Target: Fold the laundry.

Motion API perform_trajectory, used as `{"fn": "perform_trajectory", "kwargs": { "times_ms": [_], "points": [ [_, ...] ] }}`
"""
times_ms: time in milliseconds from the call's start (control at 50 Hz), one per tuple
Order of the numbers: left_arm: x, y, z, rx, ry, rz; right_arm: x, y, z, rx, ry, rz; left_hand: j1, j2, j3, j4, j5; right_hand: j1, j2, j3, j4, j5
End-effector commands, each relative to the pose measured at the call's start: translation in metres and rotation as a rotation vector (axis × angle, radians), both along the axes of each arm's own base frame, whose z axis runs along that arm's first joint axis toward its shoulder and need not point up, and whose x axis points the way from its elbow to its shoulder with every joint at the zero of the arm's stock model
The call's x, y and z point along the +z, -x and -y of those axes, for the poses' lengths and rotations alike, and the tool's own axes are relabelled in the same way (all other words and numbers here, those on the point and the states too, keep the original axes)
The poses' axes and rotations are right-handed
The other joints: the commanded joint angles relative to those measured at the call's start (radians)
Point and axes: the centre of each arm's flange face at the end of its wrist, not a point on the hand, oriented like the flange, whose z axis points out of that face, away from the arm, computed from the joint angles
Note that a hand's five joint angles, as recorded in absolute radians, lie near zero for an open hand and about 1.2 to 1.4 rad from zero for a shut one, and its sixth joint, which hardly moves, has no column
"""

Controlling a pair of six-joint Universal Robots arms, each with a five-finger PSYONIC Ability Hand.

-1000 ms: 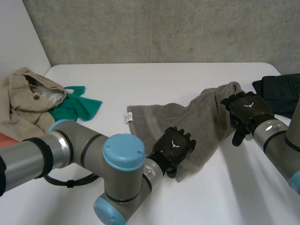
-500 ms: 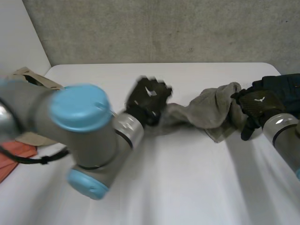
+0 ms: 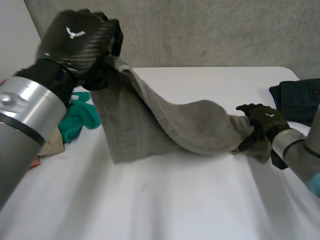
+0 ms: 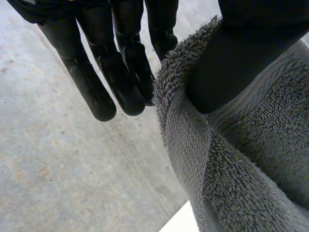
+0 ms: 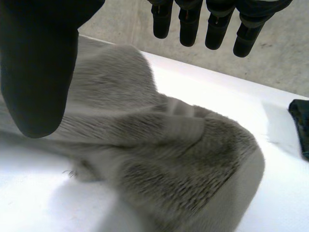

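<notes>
Left hand [image 3: 80,42] risen, grey towel [image 3: 190,127] lifted

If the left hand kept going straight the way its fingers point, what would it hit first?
Probably the grey wall: in the left wrist view the fingers of the left hand, pinching the towel edge against the thumb, aim at it with nothing between. How far off is unclear.

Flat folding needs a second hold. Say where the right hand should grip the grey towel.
Probably the bunched end of the grey towel at the right hand, from above: it lies on the table, while the left hand pinches the opposite end raised.
</notes>
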Motion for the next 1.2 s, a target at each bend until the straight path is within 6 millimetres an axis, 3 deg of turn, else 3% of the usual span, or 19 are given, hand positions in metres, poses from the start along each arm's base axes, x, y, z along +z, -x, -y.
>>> {"fn": "perform_trajectory", "kwargs": {
  "times_ms": [20, 80, 180, 220, 260, 320, 420, 500, 620, 640, 740, 780, 840, 880, 940, 960, 1020, 1080, 1200],
  "points": [
    [0.016, -0.014, -0.007, 0.013, 0.019, -0.058, -0.028, -0.022, 0.000, 0.043, -0.113, -0.021, 0.244, 0.200, 0.206, 0.197, 0.250, -0.049, -0.032, -0.031, -0.034, -0.048],
    [0.018, -0.021, -0.003, 0.040, 0.023, -0.068, -0.034, -0.030, -0.003, 0.068, -0.139, -0.032, 0.244, 0.200, 0.206, 0.197, 0.250, 0.007, 0.024, 0.025, 0.021, 0.008],
    [0.020, -0.031, 0.006, 0.086, 0.018, -0.079, -0.033, -0.036, -0.003, 0.085, -0.108, -0.048, 0.244, 0.200, 0.206, 0.197, 0.250, 0.408, 0.425, 0.426, 0.423, 0.409],
    [0.022, -0.037, 0.009, 0.104, 0.016, -0.090, -0.030, -0.037, -0.004, 0.099, -0.082, -0.069, 0.244, 0.200, 0.206, 0.197, 0.250, 1.073, 1.090, 1.091, 1.087, 1.074],
    [0.023, -0.040, 0.011, 0.112, 0.013, -0.098, -0.022, -0.036, -0.004, 0.103, -0.048, -0.085, 0.244, 0.200, 0.206, 0.197, 0.250, 1.173, 1.190, 1.191, 1.187, 1.174],
    [0.022, -0.045, 0.012, 0.126, -0.001, -0.092, 0.015, -0.031, -0.003, 0.099, 0.090, -0.125, 0.244, 0.200, 0.206, 0.197, 0.250, 1.173, 1.190, 1.191, 1.187, 1.174],
    [0.008, -0.063, 0.025, 0.189, -0.069, -0.057, 0.109, -0.013, -0.007, 0.080, 0.377, -0.202, 0.244, 0.200, 0.206, 0.197, 0.250, 1.173, 1.190, 1.191, 1.187, 1.174],
    [-0.013, -0.078, 0.038, 0.229, -0.161, -0.026, 0.143, -0.008, -0.017, 0.130, 0.398, -0.297, 0.244, 0.200, 0.206, 0.197, 0.250, 1.173, 1.190, 1.191, 1.187, 1.174],
    [-0.060, -0.091, 0.059, 0.248, -0.341, 0.015, 0.138, -0.009, -0.026, 0.281, 0.231, -0.462, 0.244, 0.200, 0.206, 0.197, 0.250, 1.173, 1.190, 1.191, 1.187, 1.174],
    [-0.076, -0.089, 0.068, 0.240, -0.381, 0.026, 0.133, -0.011, -0.022, 0.314, 0.205, -0.497, 0.244, 0.200, 0.206, 0.197, 0.250, 1.173, 1.190, 1.191, 1.187, 1.174],
    [-0.095, -0.082, 0.111, 0.228, -0.365, -0.007, 0.119, -0.022, 0.006, 0.308, 0.227, -0.550, 0.244, 0.200, 0.206, 0.197, 0.250, 1.173, 1.190, 1.191, 1.187, 1.174],
    [-0.089, -0.078, 0.129, 0.219, -0.300, -0.041, 0.119, -0.025, 0.020, 0.269, 0.269, -0.550, 0.244, 0.200, 0.206, 0.197, 0.250, 1.173, 1.190, 1.191, 1.187, 1.174],
    [-0.058, -0.073, 0.166, 0.201, -0.103, -0.133, 0.138, -0.035, 0.045, 0.161, 0.426, -0.516, 0.244, 0.200, 0.206, 0.197, 0.250, 1.173, 1.190, 1.191, 1.187, 1.174],
    [-0.026, -0.072, 0.187, 0.197, 0.069, -0.205, 0.170, -0.039, 0.061, 0.059, 0.613, -0.438, 0.244, 0.200, 0.206, 0.197, 0.250, 1.173, 1.190, 1.191, 1.187, 1.174],
    [0.008, -0.074, 0.200, 0.202, 0.232, -0.278, 0.202, -0.039, 0.070, -0.021, 0.797, -0.322, 0.244, 0.200, 0.206, 0.197, 0.250, 1.173, 1.190, 1.191, 1.187, 1.174],
    [0.030, -0.076, 0.203, 0.207, 0.325, -0.324, 0.226, -0.039, 0.070, -0.054, 0.926, -0.229, 0.244, 0.200, 0.206, 0.197, 0.250, 1.173, 1.190, 1.191, 1.187, 1.174],
    [0.052, -0.080, 0.204, 0.219, 0.409, -0.378, 0.247, -0.039, 0.067, -0.068, 1.059, -0.105, 0.244, 0.200, 0.206, 0.197, 0.250, 1.173, 1.190, 1.191, 1.187, 1.174],
    [0.058, -0.084, 0.203, 0.224, 0.402, -0.403, 0.246, -0.036, 0.064, -0.046, 1.070, -0.071, 0.244, 0.200, 0.206, 0.197, 0.250, 1.173, 1.190, 1.191, 1.187, 1.174],
    [0.017, -0.083, 0.199, 0.206, 0.220, -0.325, 0.194, -0.042, 0.058, 0.087, 0.841, -0.162, 0.244, 0.200, 0.206, 0.197, 0.250, 1.173, 1.190, 1.191, 1.187, 1.174]
  ]
}}
